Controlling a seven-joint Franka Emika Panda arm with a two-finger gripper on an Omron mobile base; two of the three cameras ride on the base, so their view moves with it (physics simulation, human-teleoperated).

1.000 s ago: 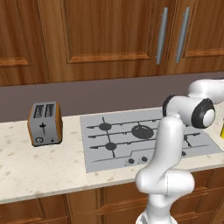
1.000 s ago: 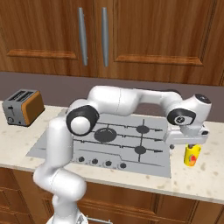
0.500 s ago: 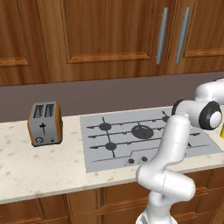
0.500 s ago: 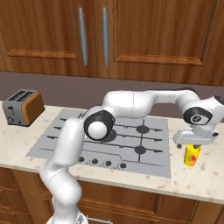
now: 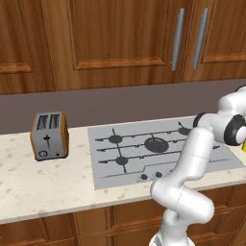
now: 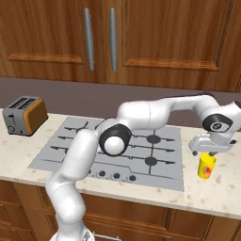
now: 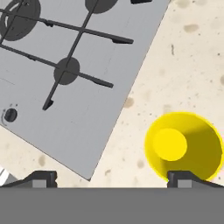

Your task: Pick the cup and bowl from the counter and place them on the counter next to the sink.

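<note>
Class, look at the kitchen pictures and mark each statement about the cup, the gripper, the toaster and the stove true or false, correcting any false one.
1. The cup stands on the counter beside the stove plate. True.
2. The gripper is shut on the cup. False: it is open, above the cup.
3. The toaster sits on the stove plate. False: it stands on the counter, apart from it.
4. The cup is yellow. True.
</note>
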